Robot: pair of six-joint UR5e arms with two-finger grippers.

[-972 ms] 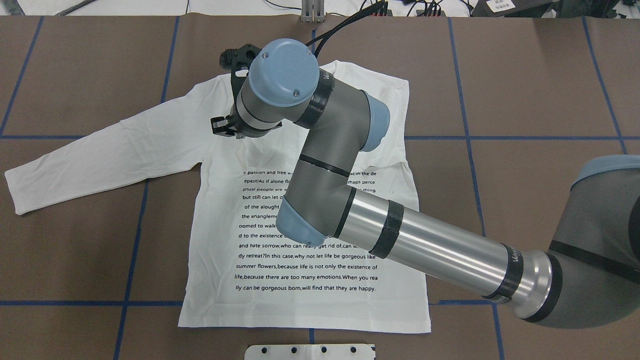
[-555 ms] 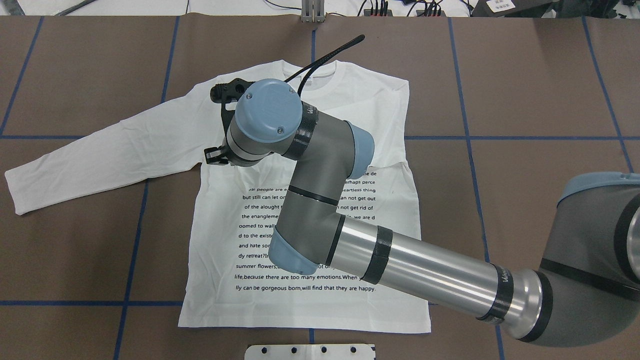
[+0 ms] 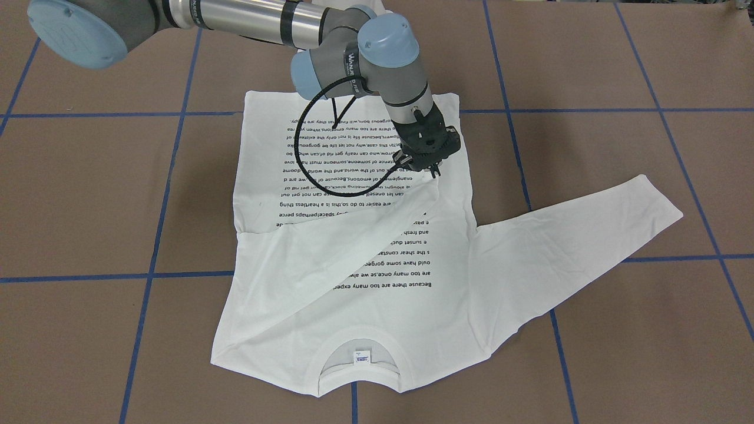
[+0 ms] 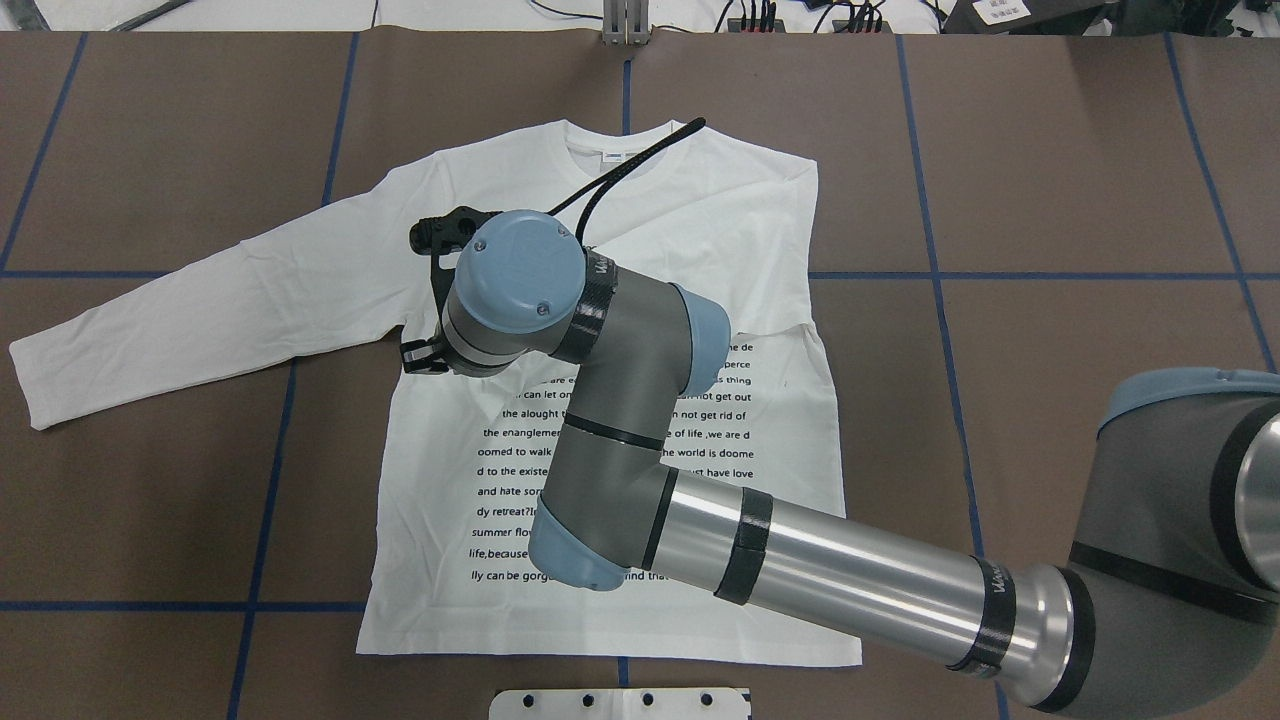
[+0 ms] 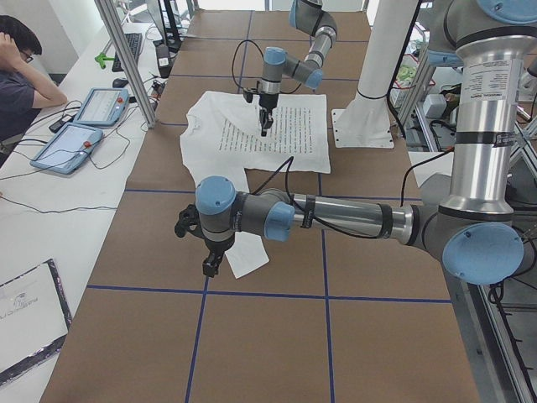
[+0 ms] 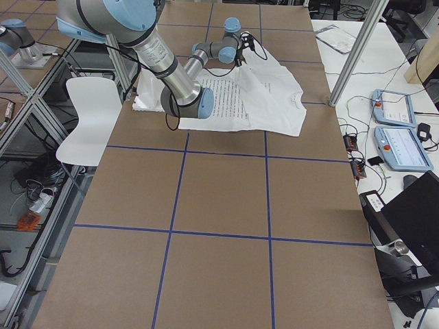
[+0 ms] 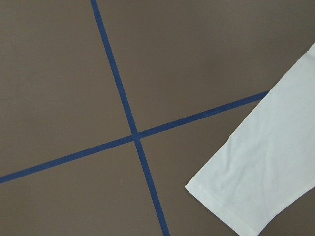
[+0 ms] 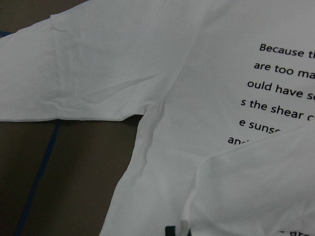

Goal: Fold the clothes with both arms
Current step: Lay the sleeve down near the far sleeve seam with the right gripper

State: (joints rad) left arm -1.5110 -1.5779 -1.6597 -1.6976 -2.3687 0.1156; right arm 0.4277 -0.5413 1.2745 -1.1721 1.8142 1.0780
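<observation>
Shirt (image 3: 365,306) is laid flat on the desk (image 3: 618,70), print up. In the front-facing view one sleeve (image 3: 353,235) is folded across the chest. The right jaws, on the right arm (image 3: 383,53), appear closed on its tip. If they are swung low, that fold can be dragged open.

From overhead, the other sleeve (image 4: 200,310) is seen stretched out, unfolded.

In the left-end view, the left arm (image 5: 336,220) is poised over that sleeve's end. Whether the left jaws are apart cannot be told.

In the left wrist view, only the cuff (image 7: 246,196) is framed at the corner. A grasp may therefore be missed, or the desk covering pinched.

In the right wrist view, mostly cloth is shown.
</observation>
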